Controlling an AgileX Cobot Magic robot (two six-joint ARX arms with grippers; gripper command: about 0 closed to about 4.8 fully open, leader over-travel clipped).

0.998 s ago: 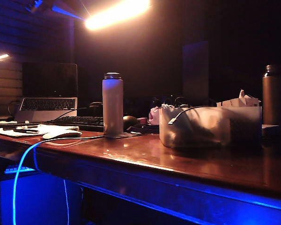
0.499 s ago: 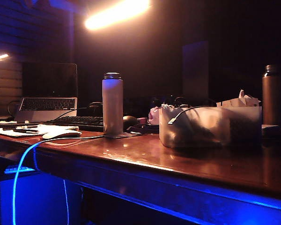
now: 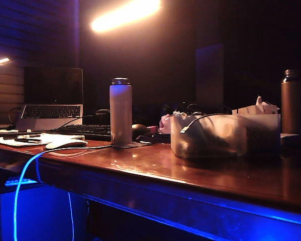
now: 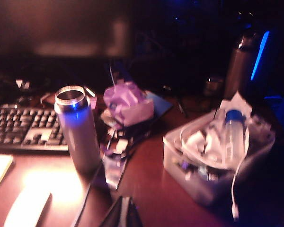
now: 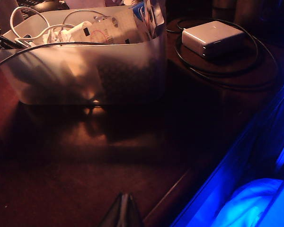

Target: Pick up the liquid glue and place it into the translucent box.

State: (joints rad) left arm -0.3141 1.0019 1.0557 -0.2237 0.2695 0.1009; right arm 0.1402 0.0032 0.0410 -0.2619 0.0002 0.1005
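Dim counter, translucent box filled, both pincers closed and empty.

Translucent box (image 3: 224, 135) stands on the wooden counter (image 3: 200, 173), right of a tall pale bottle (image 3: 120, 111); cables and papers fill it. Liquid glue (image 4: 234, 137), a clear bottle with blue cap, stands upright inside the box among the clutter. Left pincer (image 4: 122, 213) hangs above the counter short of the pale bottle, tips together, holding nothing. Right pincer (image 5: 122, 210) sits low before the box, tips together, empty. White power adapter (image 5: 212, 38) lies beside the box.

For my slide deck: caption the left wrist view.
Shut left claw hovers over brown table; blue-capped clear bottle stands inside cluttered frosted translucent box.
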